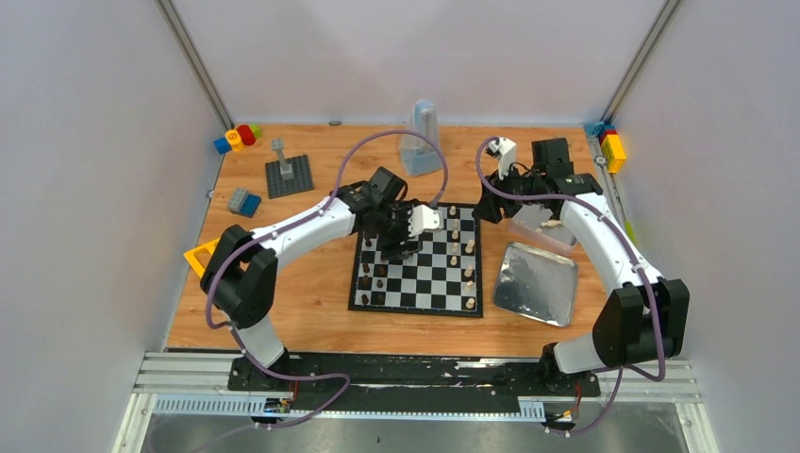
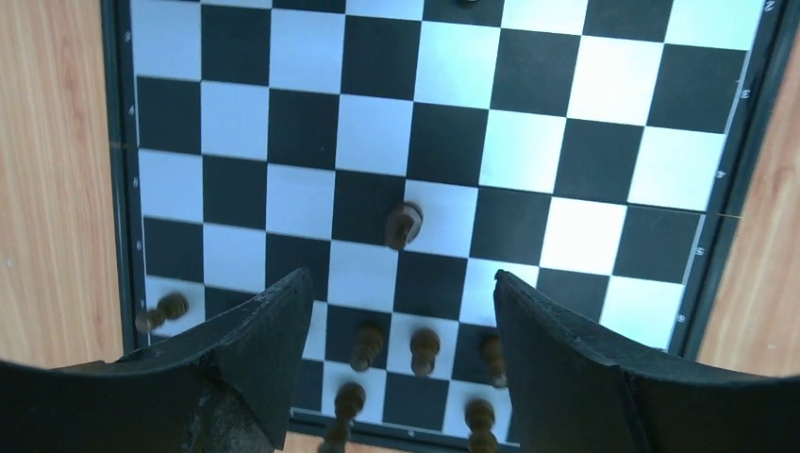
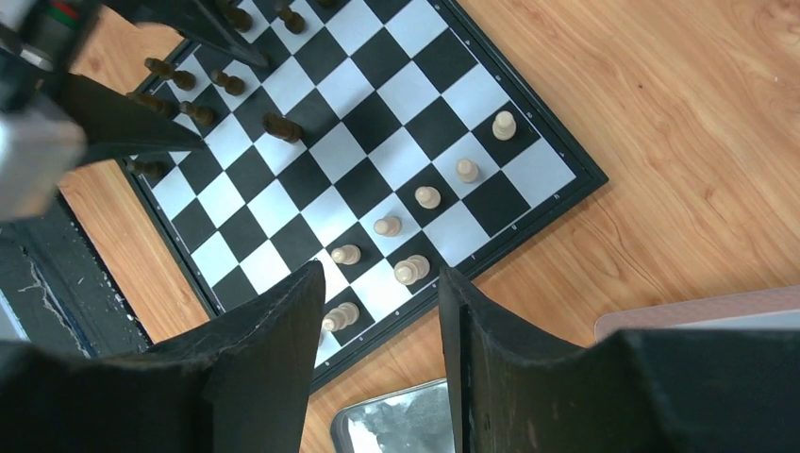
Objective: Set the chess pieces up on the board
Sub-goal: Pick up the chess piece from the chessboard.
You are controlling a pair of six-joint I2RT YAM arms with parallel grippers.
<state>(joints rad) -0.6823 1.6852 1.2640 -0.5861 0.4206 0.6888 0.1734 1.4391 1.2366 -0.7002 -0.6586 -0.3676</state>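
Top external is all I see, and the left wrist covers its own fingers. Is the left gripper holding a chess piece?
Observer: No; the left gripper is open and empty in its wrist view.
Operator: What lies ahead of it?
Observer: One dark piece standing alone just beyond the gripper, apart from the dark pieces at the edge of the board.
Operator: And the right gripper?
Observer: The right gripper is open and empty; its wrist view looks down on the pale pieces.

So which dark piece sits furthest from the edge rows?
The lone dark piece ahead of the left gripper, out in open squares; the rest hug the edge.
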